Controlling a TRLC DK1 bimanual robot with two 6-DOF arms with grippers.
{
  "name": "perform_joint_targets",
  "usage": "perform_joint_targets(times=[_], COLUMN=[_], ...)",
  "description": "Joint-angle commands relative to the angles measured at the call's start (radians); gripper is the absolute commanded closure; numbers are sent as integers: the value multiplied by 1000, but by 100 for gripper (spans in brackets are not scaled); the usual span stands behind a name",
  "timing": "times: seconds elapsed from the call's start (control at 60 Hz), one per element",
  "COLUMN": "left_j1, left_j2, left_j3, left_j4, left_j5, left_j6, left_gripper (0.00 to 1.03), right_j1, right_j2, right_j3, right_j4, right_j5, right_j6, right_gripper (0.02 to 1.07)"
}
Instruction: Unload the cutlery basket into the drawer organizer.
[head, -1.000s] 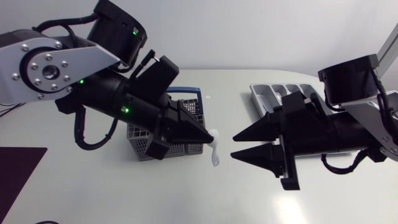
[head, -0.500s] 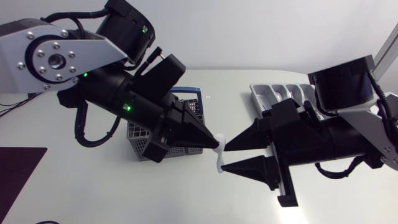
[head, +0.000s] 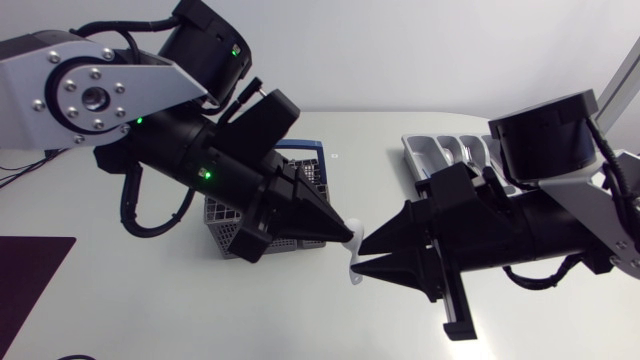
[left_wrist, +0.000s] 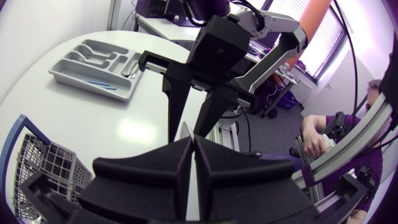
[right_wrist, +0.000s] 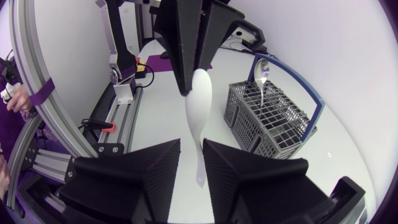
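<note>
Spoon (right_wrist: 198, 112), bowl pinched in left tool (head: 346, 234), points handle between fingers of open right tool (right_wrist: 191, 144).

A smooth white counter (head: 150, 310) with a rounded far edge carries a flat dark maroon mat (head: 30, 275) at its left side.

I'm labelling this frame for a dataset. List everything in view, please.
white spoon: one, white, held by the left claw, handle between the fingers of the right claw
cutlery basket: one, grey with blue handle, on the table under the left arm
metal spoon: one, silver, upright in the cutlery basket
drawer organizer: one, grey, on the table beyond the right arm
sorted cutlery: a few pieces, silver, in the drawer organizer
table: one, white, under everything
left claw: one, black, shut on the white spoon
right claw: one, black, open around the spoon's handle
</note>
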Motion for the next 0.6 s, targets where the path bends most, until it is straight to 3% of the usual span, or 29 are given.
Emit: perform_joint_targets(times=[0.0,0.183,0.417,0.517,0.583], left_j1=[-1,1,4,6,12], left_j2=[23,23,26,29,29], left_j3=[34,34,29,26,28], left_j4=[-9,-10,-12,-12,-10], left_j5=[18,24,32,34,34], left_j6=[24,24,21,16,13], left_gripper=[99,99,98,82,63], right_j1=[17,25,23,22,22], right_j2=[17,40,34,27,23], right_j3=[3,7,9,4,-3], right_j4=[-15,-22,-39,-42,-48], right_j5=[0,0,9,14,26], right_j6=[-3,-3,3,4,3], right_gripper=[87,102,102,102,102])
